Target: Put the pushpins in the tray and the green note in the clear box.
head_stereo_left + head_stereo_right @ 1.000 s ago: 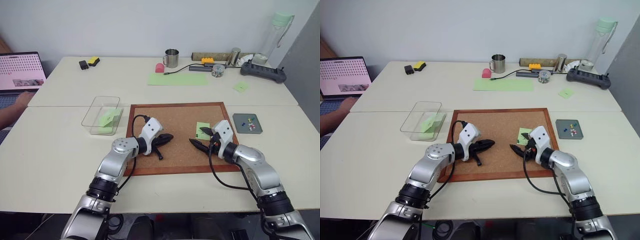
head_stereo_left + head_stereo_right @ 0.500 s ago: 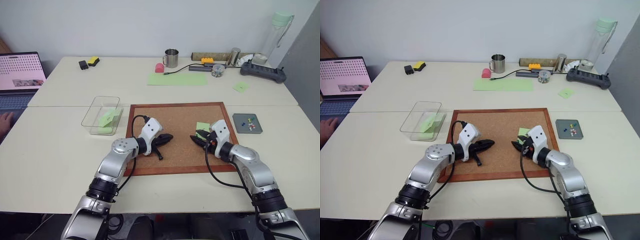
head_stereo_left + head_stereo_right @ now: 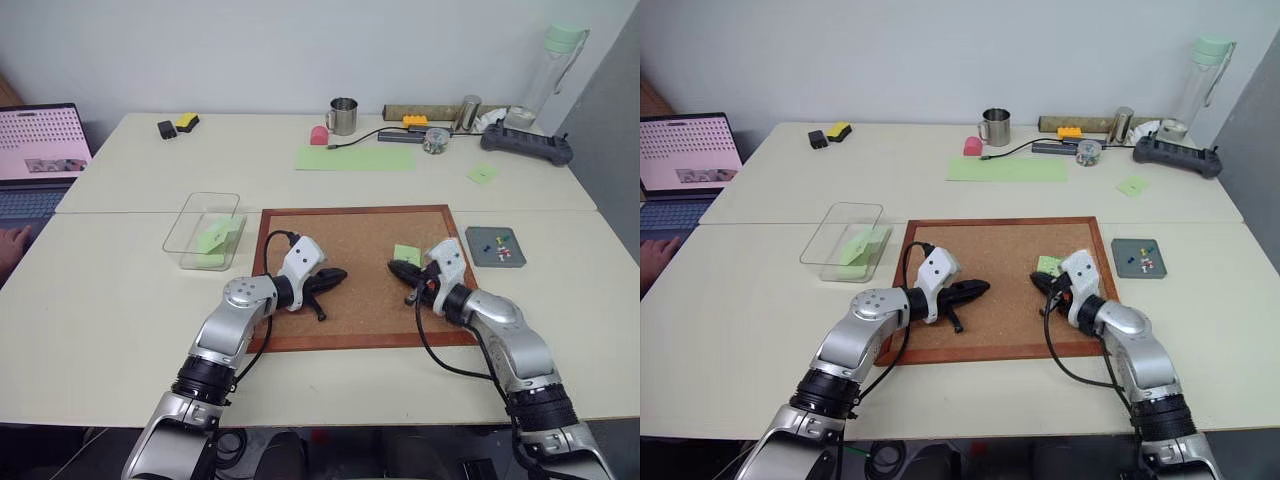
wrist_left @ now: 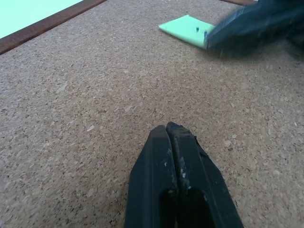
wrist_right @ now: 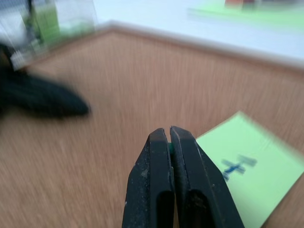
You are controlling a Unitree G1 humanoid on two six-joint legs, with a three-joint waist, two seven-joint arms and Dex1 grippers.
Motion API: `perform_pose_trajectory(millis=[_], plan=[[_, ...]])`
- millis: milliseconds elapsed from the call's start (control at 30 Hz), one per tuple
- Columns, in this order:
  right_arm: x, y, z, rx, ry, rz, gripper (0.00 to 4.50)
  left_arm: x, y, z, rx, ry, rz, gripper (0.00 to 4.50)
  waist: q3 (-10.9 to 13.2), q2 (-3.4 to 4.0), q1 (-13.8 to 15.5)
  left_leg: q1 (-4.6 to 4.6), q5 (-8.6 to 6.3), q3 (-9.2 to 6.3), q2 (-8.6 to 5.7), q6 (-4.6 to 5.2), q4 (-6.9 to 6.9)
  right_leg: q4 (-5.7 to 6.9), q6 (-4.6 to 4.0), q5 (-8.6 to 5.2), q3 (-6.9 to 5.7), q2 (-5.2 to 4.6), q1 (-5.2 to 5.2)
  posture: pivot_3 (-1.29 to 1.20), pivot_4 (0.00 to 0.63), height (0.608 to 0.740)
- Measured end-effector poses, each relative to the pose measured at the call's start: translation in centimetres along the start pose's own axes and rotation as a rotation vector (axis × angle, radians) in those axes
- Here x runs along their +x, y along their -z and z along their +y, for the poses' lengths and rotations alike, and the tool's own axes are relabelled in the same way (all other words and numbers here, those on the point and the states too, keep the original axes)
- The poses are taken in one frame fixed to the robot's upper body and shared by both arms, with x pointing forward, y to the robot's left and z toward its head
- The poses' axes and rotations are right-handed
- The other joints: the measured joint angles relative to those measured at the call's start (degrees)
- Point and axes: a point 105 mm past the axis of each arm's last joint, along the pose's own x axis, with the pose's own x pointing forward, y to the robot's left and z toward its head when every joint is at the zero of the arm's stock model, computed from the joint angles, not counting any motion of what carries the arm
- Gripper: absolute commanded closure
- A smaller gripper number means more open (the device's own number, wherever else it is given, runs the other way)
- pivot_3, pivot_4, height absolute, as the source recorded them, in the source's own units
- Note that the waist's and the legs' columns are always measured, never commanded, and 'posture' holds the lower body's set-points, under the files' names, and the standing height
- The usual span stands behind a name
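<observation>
The table (image 3: 120,300) carries a cork board (image 3: 350,240), with the clear box (image 3: 203,228) just left of it holding green paper and the tray (image 3: 495,247) with pushpins (image 3: 497,241) just right. The green note (image 3: 406,254) lies on the board's right part. The left pincer (image 3: 335,275) rests closed and empty on the cork; the right pincer (image 3: 398,268) is closed beside the note, a speck of green between its tips.

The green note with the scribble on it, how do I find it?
Find the big brown corkboard in the table's middle. Near its right edge, just beyond the right gripper, lies the green note. Unlike the green notes in the clear box, it sits flat on cork and bears a dark mark.
</observation>
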Motion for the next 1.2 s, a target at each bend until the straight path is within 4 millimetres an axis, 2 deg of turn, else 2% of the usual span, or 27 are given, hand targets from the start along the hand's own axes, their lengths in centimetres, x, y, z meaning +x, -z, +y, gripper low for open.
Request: perform_pose_trajectory(millis=[67, 233, 300, 433, 600, 667, 767, 1033, 1200], plan=[[-0.1, -1.2, 0.1, -0.043, -0.009, -0.033, 4.45, 0.0, 0.0, 0.0, 0.000, 0.001, 0.000, 4.50, -0.01, -0.01, 0.00, 0.00, 0.00, -0.01, 0.00, 0.00, 0.00, 0.00, 0.00, 0.00, -0.01, 0.00, 0.00, 0.00, 0.150, 0.740], [-0.7, -0.5, -0.3, -0.126, -0.019, 0.021, 4.45, 0.0, 0.0, -0.1, 0.000, 0.002, -0.001, 4.50, -0.01, -0.01, 0.01, 0.01, 0.00, 0.01, 0.00, 0.00, 0.00, 0.00, 0.00, 0.00, 0.01, 0.00, 0.00, 0.00, 0.150, 0.740], [-0.9, -0.5, -0.5, -0.167, -0.020, 0.035, 4.50, 0.1, -0.1, -0.1, -0.009, 0.004, -0.004, 4.12, -0.01, -0.01, 0.07, 0.00, 0.00, 0.01, -0.01, 0.00, 0.00, 0.00, 0.00, 0.00, 0.00, 0.00, 0.00, 0.00, 0.150, 0.740], [-1.2, -0.3, -1.5, -0.258, -0.007, 0.068, 4.50, -0.1, -1.1, -1.3, -0.250, 0.102, -0.077, 3.48, 0.02, -0.04, -0.06, -0.01, 0.00, 0.01, 0.00, 0.00, 0.01, 0.00, 0.00, 0.00, 0.00, 0.00, 0.00, 0.00, 0.150, 0.740], [-1.5, 0.2, -1.0, -0.397, -0.082, 0.104, 4.50, -0.8, -4.6, -1.8, -0.534, 0.201, -0.232, 2.62, 0.04, -0.07, -0.02, -0.03, 0.00, 0.00, 0.00, 0.00, 0.03, 0.00, 0.00, 0.00, -0.02, 0.00, 0.00, 0.00, 0.150, 0.740], [-1.5, 0.2, -0.3, -0.461, -0.137, 0.099, 4.50, -1.2, -6.5, -1.4, -0.615, 0.240, -0.296, 2.17, 0.04, -0.08, -0.04, -0.02, 0.00, 0.00, 0.00, 0.00, 0.03, 0.00, 0.00, 0.00, -0.01, 0.00, 0.00, 0.00, 0.150, 0.740], [-1.6, 0.2, 0.7, -0.562, -0.214, 0.086, 4.50, -1.8, -8.0, -1.2, -0.692, 0.280, -0.341, 1.52, 0.04, -0.08, -0.08, -0.01, 0.01, 0.00, 0.00, -0.01, 0.03, -0.01, 0.00, 0.00, 0.00, 0.00, 0.00, 0.00, 0.150, 0.740], [-1.4, -0.7, 1.6, -0.654, -0.266, 0.028, 4.50, -1.9, -8.0, -1.4, -0.752, 0.300, -0.334, 0.01, 0.05, -0.09, 0.00, -0.01, 0.13, -0.01, 0.00, -0.22, 0.03, -0.01, 0.00, 0.00, 0.00, 0.00, 0.00, 0.00, 0.150, 0.740], [-1.4, -0.8, 2.6, -0.685, -0.315, 0.012, 4.50, -2.0, -7.9, -1.7, -0.778, 0.327, -0.324, 0.01, 0.05, -0.09, -0.02, -0.01, 0.14, 0.00, 0.00, -0.24, 0.03, -0.01, 0.00, 0.00, 0.01, 0.00, 0.00, 0.00, 0.150, 0.740]])
